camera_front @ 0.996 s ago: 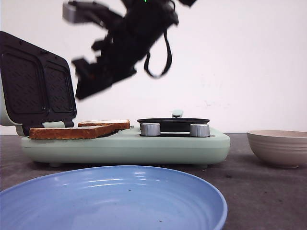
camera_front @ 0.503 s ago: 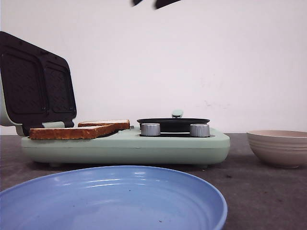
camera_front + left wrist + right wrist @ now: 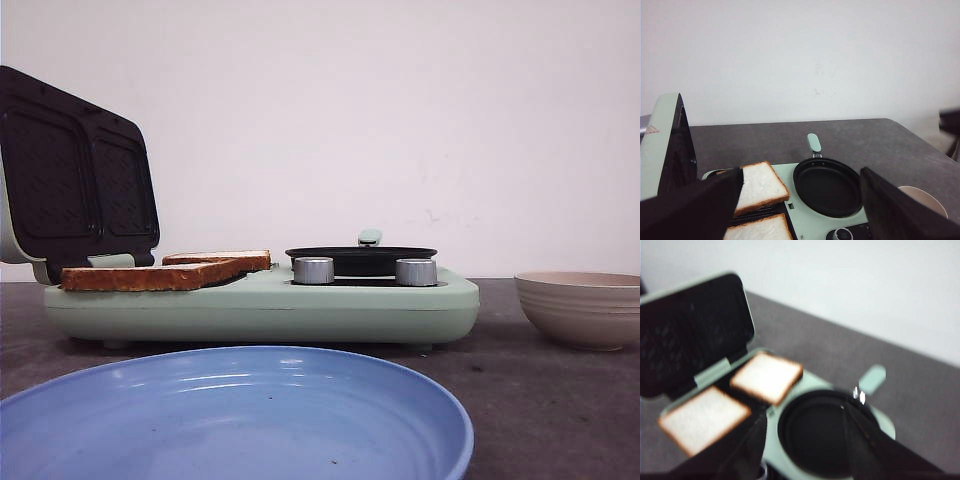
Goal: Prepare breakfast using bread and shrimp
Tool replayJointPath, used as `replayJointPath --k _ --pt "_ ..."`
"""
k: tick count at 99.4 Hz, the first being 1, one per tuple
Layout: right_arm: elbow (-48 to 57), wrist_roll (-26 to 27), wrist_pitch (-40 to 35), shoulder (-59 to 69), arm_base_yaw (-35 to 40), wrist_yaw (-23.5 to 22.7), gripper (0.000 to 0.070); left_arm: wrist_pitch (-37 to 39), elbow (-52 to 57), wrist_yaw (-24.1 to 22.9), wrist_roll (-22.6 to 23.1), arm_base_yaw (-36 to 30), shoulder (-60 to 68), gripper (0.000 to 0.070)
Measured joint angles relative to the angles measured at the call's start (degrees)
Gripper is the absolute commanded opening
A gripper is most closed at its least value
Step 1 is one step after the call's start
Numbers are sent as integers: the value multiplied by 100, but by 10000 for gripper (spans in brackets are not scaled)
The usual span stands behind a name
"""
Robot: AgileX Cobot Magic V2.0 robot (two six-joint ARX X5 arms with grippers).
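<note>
Left gripper (image 3: 800,210) spread wide, holding nothing, poised high over the pale green breakfast maker (image 3: 262,303). Right gripper (image 3: 805,450) likewise parted and empty, though that view is blurred, so perhaps only moderately open. Below both, two slices of bread (image 3: 759,186) lying flat on the sandwich plate under the raised lid (image 3: 75,172), just beside the black frying pan (image 3: 828,186), which looks bare. Farther out, a beige bowl (image 3: 581,308) to the right and a blue plate (image 3: 235,415) nearest the front camera. Bread step apparently settled; shrimp next, none visible here, so the coming move calls for finding and fetching them, probably toward the pan. Gone from the front view: the dark arm seen above the appliance a second ago.
</note>
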Motion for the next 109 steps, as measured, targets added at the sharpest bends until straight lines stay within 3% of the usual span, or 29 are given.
replayJointPath --k 12,32,62,89,109 --pt "-1248 487 566 -704 -72 -7 277 11 0 -299 -186 0 0 466" --pt "-2857 1373 1069 -1521 -98 -129 277 127 0 -726 -970 83 -26 487" --pt "-3108 1696 1176 -1873 -98 -146 277 289 0 -721 -2457 986 -188 487" --pt "-3108 1683 1178 -1871 -98 -339 277 133 0 -118 -3679 2129 -166 487" --pt "-3108 1609 1180 -1871 -98 -411 277 142 0 826 -4085 3010 273 487"
